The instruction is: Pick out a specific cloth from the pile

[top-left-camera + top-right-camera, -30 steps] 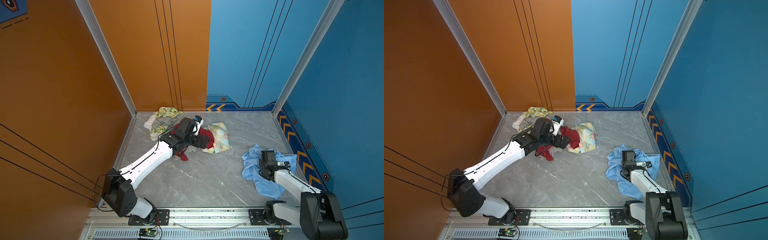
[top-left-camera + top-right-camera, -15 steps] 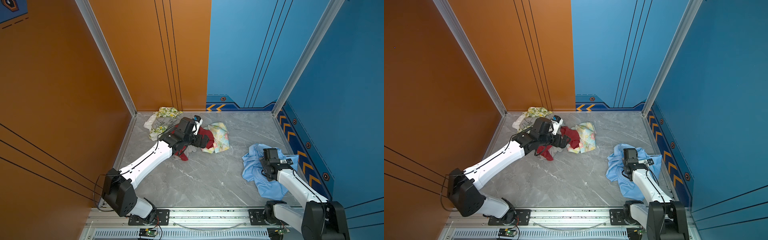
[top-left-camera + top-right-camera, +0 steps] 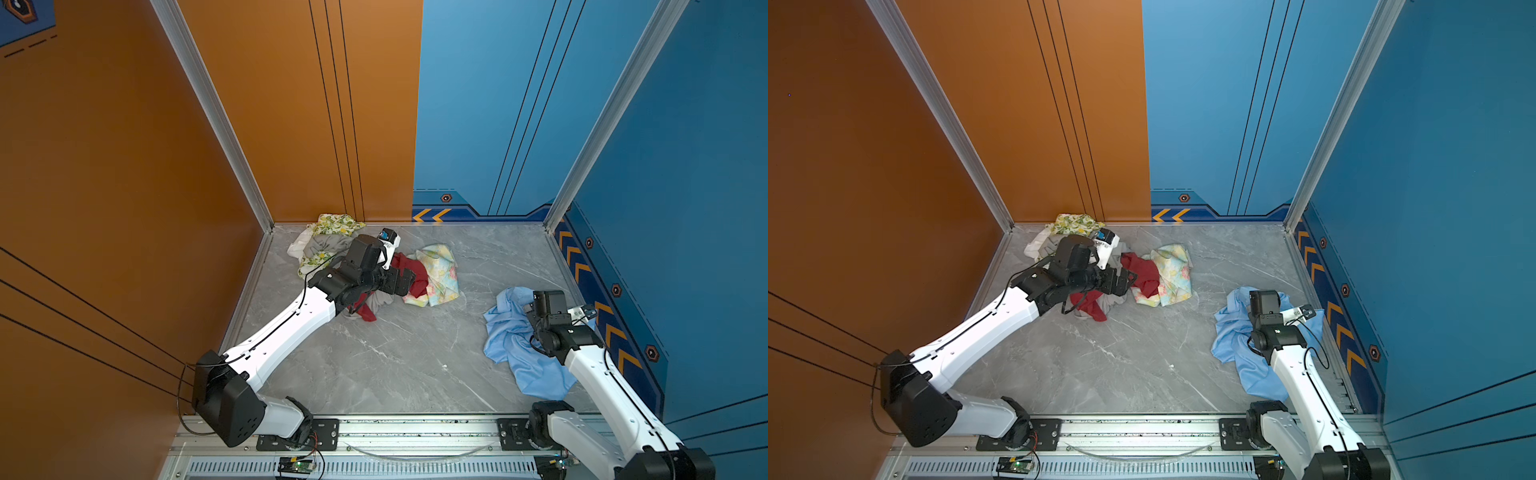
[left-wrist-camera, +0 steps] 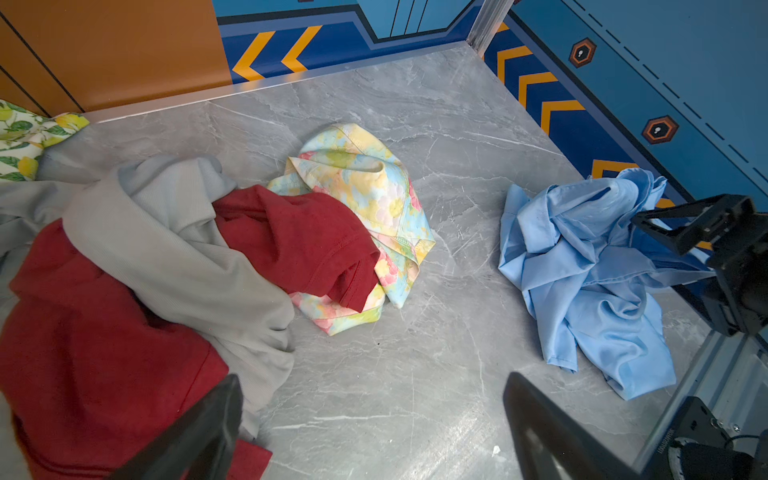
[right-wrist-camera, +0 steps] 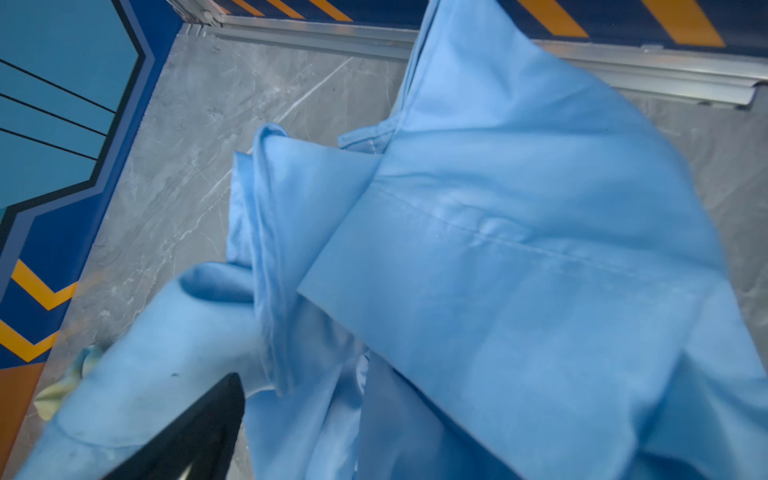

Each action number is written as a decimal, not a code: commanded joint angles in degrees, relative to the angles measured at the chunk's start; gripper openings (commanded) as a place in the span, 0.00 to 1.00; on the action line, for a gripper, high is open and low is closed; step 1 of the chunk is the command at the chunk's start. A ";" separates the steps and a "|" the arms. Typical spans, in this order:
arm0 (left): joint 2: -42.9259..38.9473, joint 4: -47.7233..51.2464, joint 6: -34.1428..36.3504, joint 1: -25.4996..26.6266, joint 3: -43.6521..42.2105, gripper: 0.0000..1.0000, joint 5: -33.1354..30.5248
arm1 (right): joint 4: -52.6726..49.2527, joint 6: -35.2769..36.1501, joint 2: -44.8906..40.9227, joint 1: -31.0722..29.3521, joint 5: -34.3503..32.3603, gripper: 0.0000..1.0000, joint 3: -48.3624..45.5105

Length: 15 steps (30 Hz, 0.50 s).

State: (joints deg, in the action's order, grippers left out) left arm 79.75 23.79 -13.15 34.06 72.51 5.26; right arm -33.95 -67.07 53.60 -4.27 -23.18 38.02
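Cloth [image 3: 509, 336] crumpled on desk [image 3: 395, 361], right side in both top views, well apart from pile [image 3: 417, 274] left of centre. Right tool [image 5: 376, 386] above cloth, spread apart. Left tool [image 4: 372, 380] spread apart over pile edge.

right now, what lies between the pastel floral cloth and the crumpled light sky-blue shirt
Nothing: only bare grey marble tabletop separates the pastel floral cloth from the light sky-blue shirt, clearest in the left wrist view.

In a top view the pile [image 3: 432, 274] lies at the table's [image 3: 395, 365] eleven o'clock, reaching the back wall [image 3: 291, 124]. The cloth [image 3: 509, 336] lies well apart at three o'clock, near the right wall [image 3: 685, 187].
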 commanded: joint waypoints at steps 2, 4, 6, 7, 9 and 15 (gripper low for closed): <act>-2.72 1.35 -0.55 -0.84 -2.07 0.98 -3.30 | -5.31 4.63 -2.28 -1.67 -5.78 1.00 4.42; -3.34 1.34 -0.73 -1.18 -2.61 0.98 -3.79 | -5.62 5.49 -3.32 -2.93 -7.97 1.00 5.67; -4.10 1.43 -0.83 -1.52 -2.98 0.98 -4.30 | -6.34 6.44 -3.91 -4.24 -10.57 1.00 7.44; -4.37 1.44 -0.83 -1.70 -3.07 0.98 -4.51 | -6.76 6.83 -3.98 -4.93 -11.66 1.00 8.28; -4.88 1.53 -0.74 -2.15 -3.16 0.98 -4.71 | -7.02 8.41 -3.94 -6.16 -13.58 1.00 10.20; -5.82 1.91 -0.39 -3.86 -2.99 0.98 -5.50 | -5.75 16.84 -2.64 -10.06 -17.68 1.00 15.49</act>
State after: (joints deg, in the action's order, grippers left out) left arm 75.40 24.21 -13.37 31.14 70.11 1.54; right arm -38.54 -57.08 50.30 -12.75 -36.03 50.61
